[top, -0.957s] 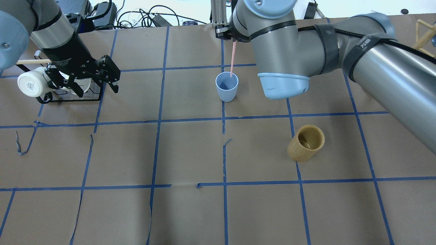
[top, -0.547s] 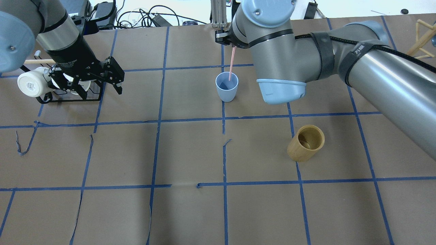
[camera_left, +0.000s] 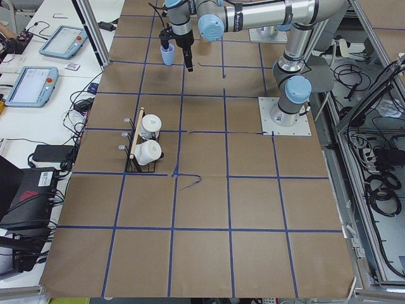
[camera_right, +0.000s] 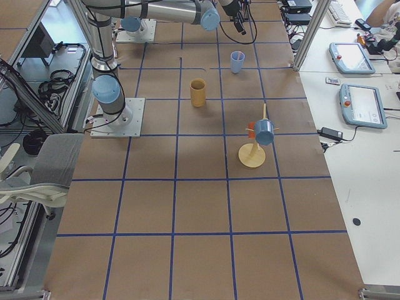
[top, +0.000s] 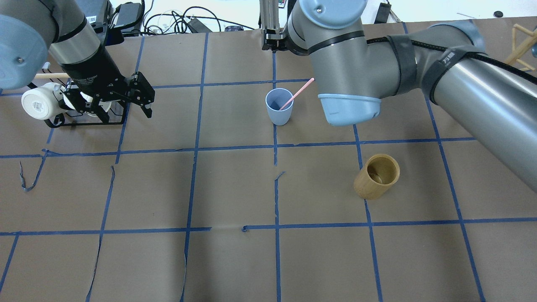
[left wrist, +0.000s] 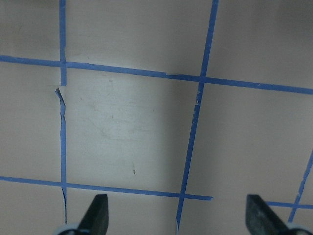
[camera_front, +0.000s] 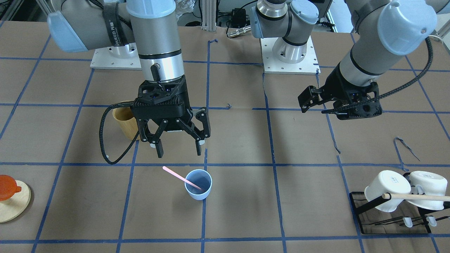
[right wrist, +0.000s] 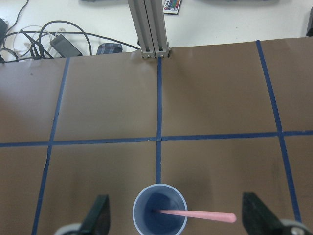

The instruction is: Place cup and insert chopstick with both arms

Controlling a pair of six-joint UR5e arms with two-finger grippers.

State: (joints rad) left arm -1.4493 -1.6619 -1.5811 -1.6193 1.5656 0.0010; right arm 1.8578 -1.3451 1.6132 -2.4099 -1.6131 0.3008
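Note:
The light blue cup stands upright near the middle of the table's far half. It also shows in the front view and the right wrist view. The pale pink chopstick rests in it, its lower end inside and its upper end leaning out over the rim. My right gripper hangs open and empty well above the cup, clear of the stick. My left gripper is open and empty over bare paper, far to the left of the cup, beside the mug rack.
A tan bamboo cylinder stands on the near right of the cup. A black rack with white mugs and a wooden rod sits at the far left. A round wooden stand with an orange piece is at the right end.
My right gripper held the chopstick upright over the cup. It has opened, and the stick has dropped in and tipped to lean on the rim. My left gripper drifted slightly right.

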